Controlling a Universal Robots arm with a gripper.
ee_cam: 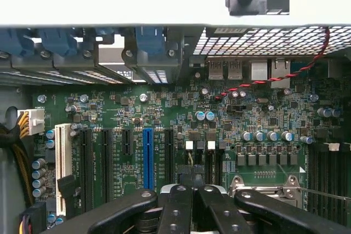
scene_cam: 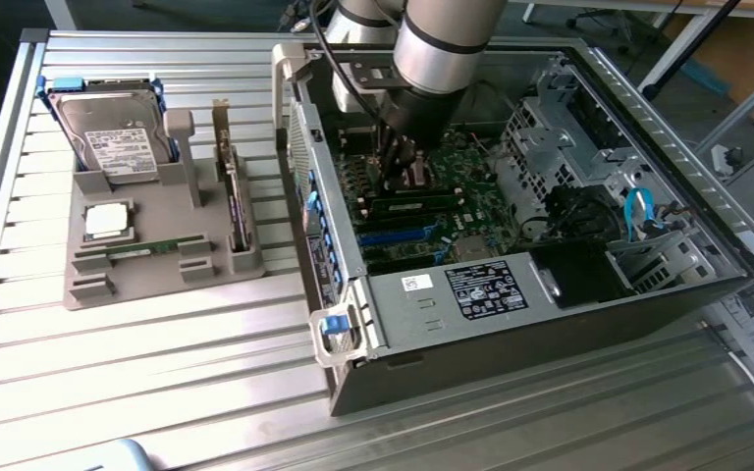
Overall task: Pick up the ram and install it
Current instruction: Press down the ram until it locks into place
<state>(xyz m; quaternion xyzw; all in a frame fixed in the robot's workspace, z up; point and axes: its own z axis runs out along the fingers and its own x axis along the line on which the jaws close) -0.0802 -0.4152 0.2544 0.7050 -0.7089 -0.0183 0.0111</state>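
Ram sits seated flat in its motherboard slot inside the open computer case, just beside the gripper, whose jaws are closed on nothing, probably to press it home, while its twin waits on the grey holder at the exterior view's left.

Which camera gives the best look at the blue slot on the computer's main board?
The wrist view: the blue slot stands unobstructed along its length among black slots. In the exterior view it is a short blue strip deep inside the computer case, below the arm.
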